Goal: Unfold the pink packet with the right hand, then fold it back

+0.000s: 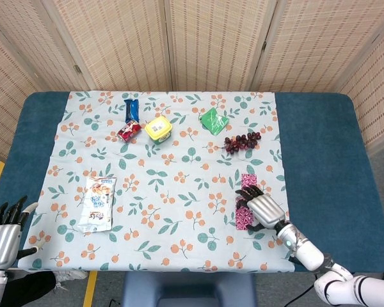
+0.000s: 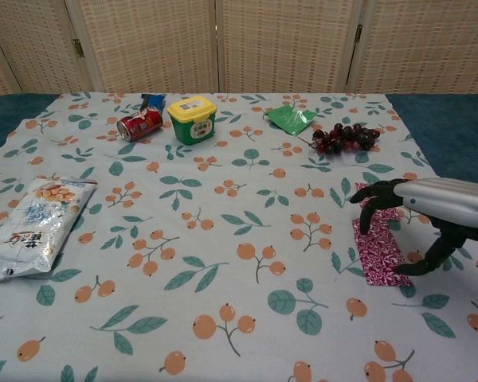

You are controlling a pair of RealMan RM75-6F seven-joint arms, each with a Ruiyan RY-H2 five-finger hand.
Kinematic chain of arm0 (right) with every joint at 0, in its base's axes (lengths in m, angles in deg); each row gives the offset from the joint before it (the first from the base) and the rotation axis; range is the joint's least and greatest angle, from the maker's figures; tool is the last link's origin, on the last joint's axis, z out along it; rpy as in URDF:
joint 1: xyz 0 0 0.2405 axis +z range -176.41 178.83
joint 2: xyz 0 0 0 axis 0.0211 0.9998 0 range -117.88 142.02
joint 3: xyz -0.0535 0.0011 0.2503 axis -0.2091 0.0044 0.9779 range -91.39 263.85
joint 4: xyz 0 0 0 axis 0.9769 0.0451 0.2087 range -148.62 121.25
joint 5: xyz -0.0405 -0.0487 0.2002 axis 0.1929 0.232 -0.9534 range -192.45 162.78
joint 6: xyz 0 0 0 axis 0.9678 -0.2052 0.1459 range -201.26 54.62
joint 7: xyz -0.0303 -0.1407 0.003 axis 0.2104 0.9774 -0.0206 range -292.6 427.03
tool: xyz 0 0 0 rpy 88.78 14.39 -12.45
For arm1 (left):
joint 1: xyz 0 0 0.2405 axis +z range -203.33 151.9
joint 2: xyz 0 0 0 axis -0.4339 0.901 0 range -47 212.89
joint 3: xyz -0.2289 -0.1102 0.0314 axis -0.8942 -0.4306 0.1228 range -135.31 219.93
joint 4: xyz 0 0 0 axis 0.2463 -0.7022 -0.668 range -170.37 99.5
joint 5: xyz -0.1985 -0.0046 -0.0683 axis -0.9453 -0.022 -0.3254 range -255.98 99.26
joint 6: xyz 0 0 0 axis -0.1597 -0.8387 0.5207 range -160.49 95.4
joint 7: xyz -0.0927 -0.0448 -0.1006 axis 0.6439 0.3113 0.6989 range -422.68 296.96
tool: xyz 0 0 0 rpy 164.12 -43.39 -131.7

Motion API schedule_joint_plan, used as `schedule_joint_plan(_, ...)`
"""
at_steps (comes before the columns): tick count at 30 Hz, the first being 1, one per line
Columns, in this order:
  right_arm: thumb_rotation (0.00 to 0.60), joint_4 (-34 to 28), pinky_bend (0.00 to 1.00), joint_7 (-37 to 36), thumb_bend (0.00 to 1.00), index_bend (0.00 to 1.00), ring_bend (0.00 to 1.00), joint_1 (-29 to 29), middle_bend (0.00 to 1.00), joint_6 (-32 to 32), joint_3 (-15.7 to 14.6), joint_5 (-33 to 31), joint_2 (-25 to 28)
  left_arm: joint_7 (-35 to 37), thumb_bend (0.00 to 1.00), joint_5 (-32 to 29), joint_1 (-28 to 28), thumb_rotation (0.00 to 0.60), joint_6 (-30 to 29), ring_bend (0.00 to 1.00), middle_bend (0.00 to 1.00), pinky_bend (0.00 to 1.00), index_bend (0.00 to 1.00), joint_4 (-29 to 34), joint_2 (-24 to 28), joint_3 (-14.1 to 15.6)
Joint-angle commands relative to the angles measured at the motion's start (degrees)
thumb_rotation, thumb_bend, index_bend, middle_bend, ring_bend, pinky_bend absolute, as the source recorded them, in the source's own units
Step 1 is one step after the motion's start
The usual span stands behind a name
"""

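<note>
One white packet (image 2: pixel 33 227), print seemingly Chinese.

Blue table (image 1: pixel 320 147) under a floral cloth (image 1: pixel 173 185), seemingly fruit-printed.

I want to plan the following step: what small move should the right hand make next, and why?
Probably lower the right hand and close its fingers on the near edge of the flat pink patterned packet. The hand hovers over the packet's near half with fingers spread and curved down, holding nothing, and the packet lies flat on the floral tablecloth, so gripping an edge seems needed before folding.
</note>
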Motion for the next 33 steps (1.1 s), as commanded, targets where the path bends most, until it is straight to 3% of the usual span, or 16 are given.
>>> schedule_joint_plan(1, 0.575, 0.1, 0.00, 0.1, 0.25, 0.34, 0.00, 0.2, 0.12, -0.5, 0.2, -0.5, -0.3, 0.2, 0.22, 0.1, 0.1, 0.600, -0.1, 0.15, 0.08, 0.00, 0.20, -0.1, 0.0, 0.1)
schedule_joint_plan(9, 0.544, 0.3, 0.00, 1.1, 0.25, 0.34, 0.00, 0.7, 0.12, -1.5, 1.0, -1.7, -1.4, 0.8, 0.22, 0.0, 0.3, 0.600, -0.1, 0.15, 0.08, 0.00, 0.20, -0.7, -0.1, 0.2)
schedule_joint_plan(15, 0.374, 0.5, 0.00, 0.7, 0.25, 0.36, 0.00, 0.6, 0.12, -1.9, 1.5, -2.9, -2.1, 1.3, 0.22, -0.2, 0.2, 0.600, 0.5, 0.15, 0.08, 0.00, 0.20, -1.2, -0.2, 0.2)
schedule_joint_plan(18, 0.333, 0.8, 0.00, 0.8, 0.25, 0.37, 0.00, 0.6, 0.12, -2.1, 1.5, -3.0, -2.4, 1.5, 0.22, -0.2, 0.0, 0.600, 0.7, 0.15, 0.08, 0.00, 0.20, -1.4, -0.3, 0.1)
schedule_joint_plan(33, 0.330, 2.1, 0.00, 2.2, 0.25, 0.37, 0.00, 0.0, 0.12, -1.7, 1.4, -3.9, -3.0, 2.1, 0.22, -0.2, -0.1, 0.600, 0.9, 0.15, 0.08, 0.00, 0.20, -2.1, -0.6, 0.0)
